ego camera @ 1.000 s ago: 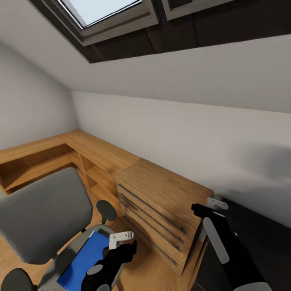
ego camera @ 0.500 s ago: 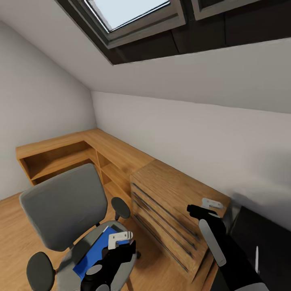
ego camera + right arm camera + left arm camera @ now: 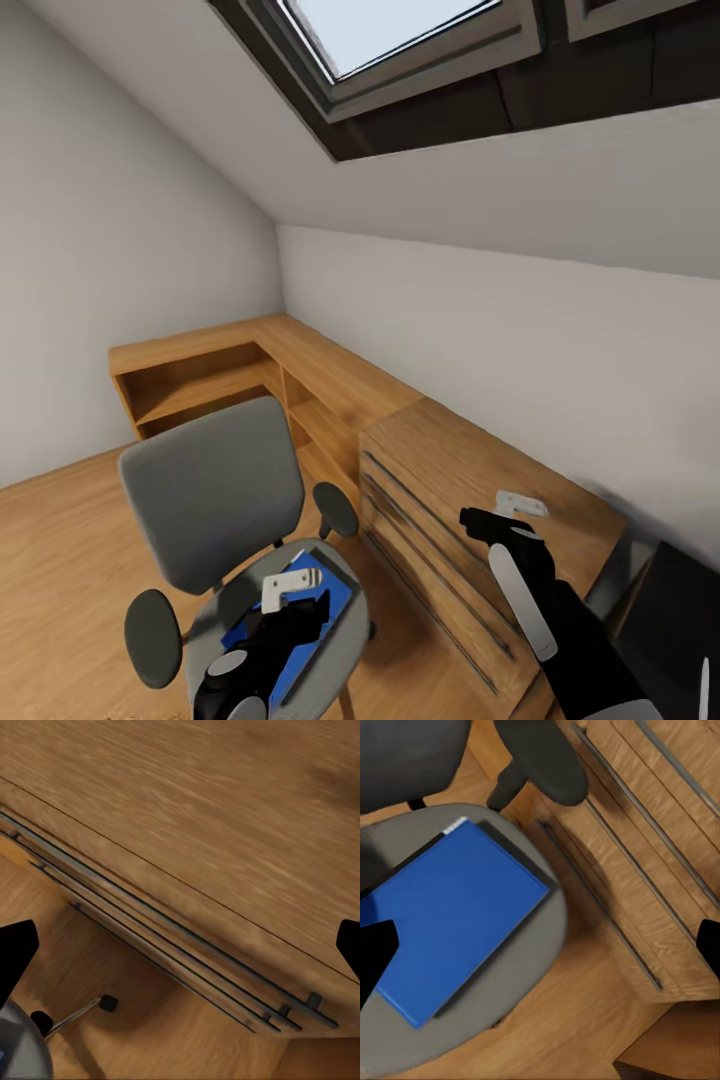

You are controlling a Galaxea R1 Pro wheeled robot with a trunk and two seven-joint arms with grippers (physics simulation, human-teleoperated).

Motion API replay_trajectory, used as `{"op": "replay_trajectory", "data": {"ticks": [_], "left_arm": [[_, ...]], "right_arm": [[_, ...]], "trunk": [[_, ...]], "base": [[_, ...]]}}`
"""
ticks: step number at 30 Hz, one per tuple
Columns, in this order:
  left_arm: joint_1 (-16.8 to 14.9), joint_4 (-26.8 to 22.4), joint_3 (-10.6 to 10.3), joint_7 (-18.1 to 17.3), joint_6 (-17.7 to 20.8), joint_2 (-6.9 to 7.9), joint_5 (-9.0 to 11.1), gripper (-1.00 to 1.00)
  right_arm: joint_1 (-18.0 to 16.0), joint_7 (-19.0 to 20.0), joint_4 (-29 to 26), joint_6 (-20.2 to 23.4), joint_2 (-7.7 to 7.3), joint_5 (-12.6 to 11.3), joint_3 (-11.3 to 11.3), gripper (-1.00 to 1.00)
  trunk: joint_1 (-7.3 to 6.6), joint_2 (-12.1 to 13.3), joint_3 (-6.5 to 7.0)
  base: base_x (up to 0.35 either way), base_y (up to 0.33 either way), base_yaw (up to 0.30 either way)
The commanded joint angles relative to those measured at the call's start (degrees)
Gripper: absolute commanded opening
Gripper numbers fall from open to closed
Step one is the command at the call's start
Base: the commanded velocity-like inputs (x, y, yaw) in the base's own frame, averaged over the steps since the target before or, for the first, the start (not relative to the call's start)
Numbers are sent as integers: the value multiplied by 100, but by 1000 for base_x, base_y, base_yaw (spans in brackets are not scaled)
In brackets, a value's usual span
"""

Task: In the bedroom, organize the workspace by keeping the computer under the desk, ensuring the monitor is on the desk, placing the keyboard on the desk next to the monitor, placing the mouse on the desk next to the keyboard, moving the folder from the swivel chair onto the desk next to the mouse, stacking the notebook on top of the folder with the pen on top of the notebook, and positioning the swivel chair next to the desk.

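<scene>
The blue folder is seen lying flat on the grey seat of the swivel chair, at about 7 o'clock in the head view. Over it the left hand is held, its fingers spread wide and nothing between them. At 3 o'clock from the chair a wooden drawer unit stands, and above its top the right hand is held, also spread wide. Low wooden shelving runs along the wall at 11 o'clock.
</scene>
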Motion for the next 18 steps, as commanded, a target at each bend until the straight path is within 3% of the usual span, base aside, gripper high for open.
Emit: {"op": "replay_trajectory", "data": {"ticks": [1, 4, 5, 9, 13, 18], "left_arm": [[-10, -7, -9, 47, 13, 6, 32, 100], [-10, -7, 1, 47, 13, 10, 32, 100], [-10, -7, 7, 47, 13, 13, 32, 100], [-10, -7, 14, 47, 13, 13, 32, 100], [-10, -7, 216, 42, 19, 21, 37, 100], [-10, -7, 295, 44, 14, 22, 32, 100]], "right_arm": [[-6, -57, -7, 11, -7, -54, 18, 100], [-2, -53, -1, 11, -7, -54, 61, 100], [-1, -51, 0, 8, -7, -49, 215, 100], [-5, -50, 8, 0, -9, -46, 325, 100], [-1, -50, 10, -6, -22, -45, 339, 100], [0, -53, 10, -7, -25, -45, 342, 100]], "trunk": [[2, -7, -9], [2, -7, -9], [2, -7, -9], [2, -7, -9], [2, -7, -9], [2, -7, -9]], "base": [[0, 0, 279], [0, 0, 279], [0, 0, 279], [0, 0, 279], [0, 0, 279], [0, 0, 279]]}}
